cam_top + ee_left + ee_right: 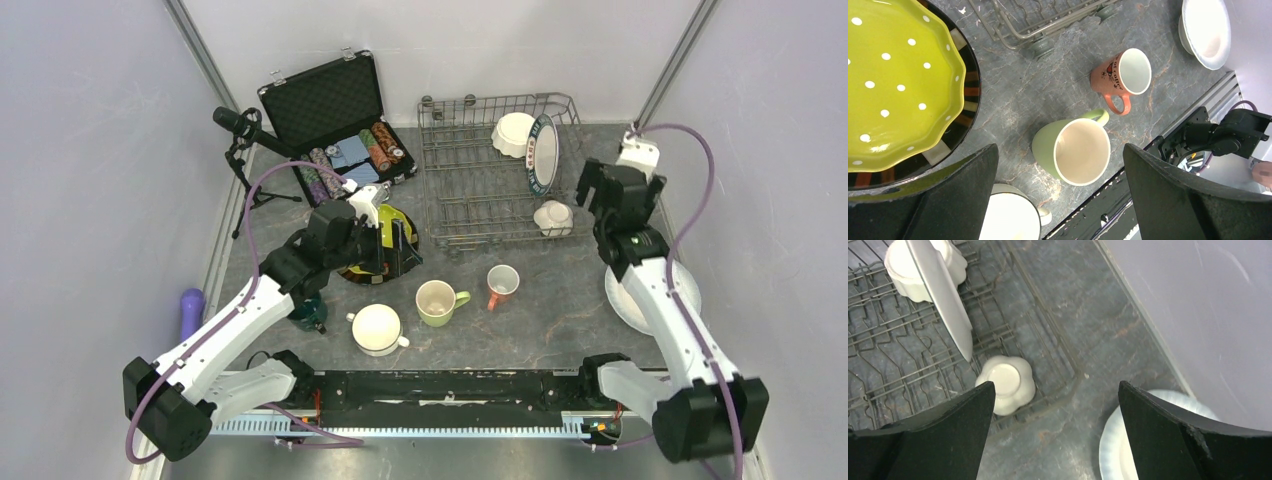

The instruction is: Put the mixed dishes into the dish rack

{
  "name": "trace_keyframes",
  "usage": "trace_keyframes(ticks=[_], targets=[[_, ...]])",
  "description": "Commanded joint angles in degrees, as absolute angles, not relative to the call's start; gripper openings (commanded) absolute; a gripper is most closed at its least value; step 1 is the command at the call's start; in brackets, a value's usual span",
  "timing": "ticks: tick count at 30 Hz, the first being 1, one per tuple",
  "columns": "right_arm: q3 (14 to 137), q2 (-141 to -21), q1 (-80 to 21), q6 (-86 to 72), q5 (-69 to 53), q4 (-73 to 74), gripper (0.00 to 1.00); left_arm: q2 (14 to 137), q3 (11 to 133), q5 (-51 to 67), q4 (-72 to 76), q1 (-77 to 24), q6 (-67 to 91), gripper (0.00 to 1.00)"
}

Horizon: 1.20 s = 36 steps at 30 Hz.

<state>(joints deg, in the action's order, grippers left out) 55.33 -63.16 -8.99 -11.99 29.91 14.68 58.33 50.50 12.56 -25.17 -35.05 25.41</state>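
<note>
Left gripper (398, 243) hangs w/ its fingers (948, 200) spread wide and nothing between them, so we read it as empty. It sits at the near-right edge of the lime-green plate (898, 85), which lies flat on a dark striped plate (970, 82). Both are on the table just off the near-left corner of the dish rack (470, 210).

In the left wrist view the lime rim falls outside one finger, not in the gap. The gap looks down on the light-green mug (1075, 150) instead, w/ the salmon mug (1123, 75) just beyond.

Right gripper (612, 200) is likewise spread and empty, above the rack's near-right corner. Below it a white scalloped cup (1005, 385) sits in the rack, seemingly mouth-down, beside an upright plate (943, 295). A white plate (1118, 450) lies on the table close by.

Our judgement: for the lime plate and the light-green mug the left arm is nearer, and the rack lies to its right and away from the bases. A flat round plate has no long axis, so the grip turns on the rim. We'd need the near-right rim brought into the gap, one finger over and one under, before any lift.
</note>
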Motion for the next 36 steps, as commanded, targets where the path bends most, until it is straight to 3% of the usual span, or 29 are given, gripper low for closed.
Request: trace_keyframes(ticks=[1, 8, 18, 24, 30, 36], targets=[[49.07, -55.45, -6.20, -18.54, 27.16, 16.28, 0.98, 57.00, 50.81, 12.89, -23.55, -34.82, 24.49, 1.00], [41.30, -47.77, -0.46, -27.08, 26.33, 26.81, 0.98, 58.28, 51.17, 7.32, -26.06, -34.80, 27.48, 1.00], [27.86, -38.31, 18.14, -33.80, 8.51, 31.09, 0.98, 58.38, 49.46, 7.80, -26.37, -35.15, 30.05, 1.00], [28.82, -32.15, 22.23, -37.06, 19.90, 38.22, 0.98, 57.09, 48.86, 8.22, -25.93, -36.67, 30.08, 1.00], [27.83, -28.62, 25.69, -39.95, 19.90, 40.32, 0.98, 56.75, 48.36, 9.14, -25.69, -38.36, 30.56, 1.00], [29.25, -26.39, 26.84, -44.34, 30.80, 46.27, 0.98, 56.10, 47.58, 10.01, -24.79, -39.17, 31.85, 1.00]])
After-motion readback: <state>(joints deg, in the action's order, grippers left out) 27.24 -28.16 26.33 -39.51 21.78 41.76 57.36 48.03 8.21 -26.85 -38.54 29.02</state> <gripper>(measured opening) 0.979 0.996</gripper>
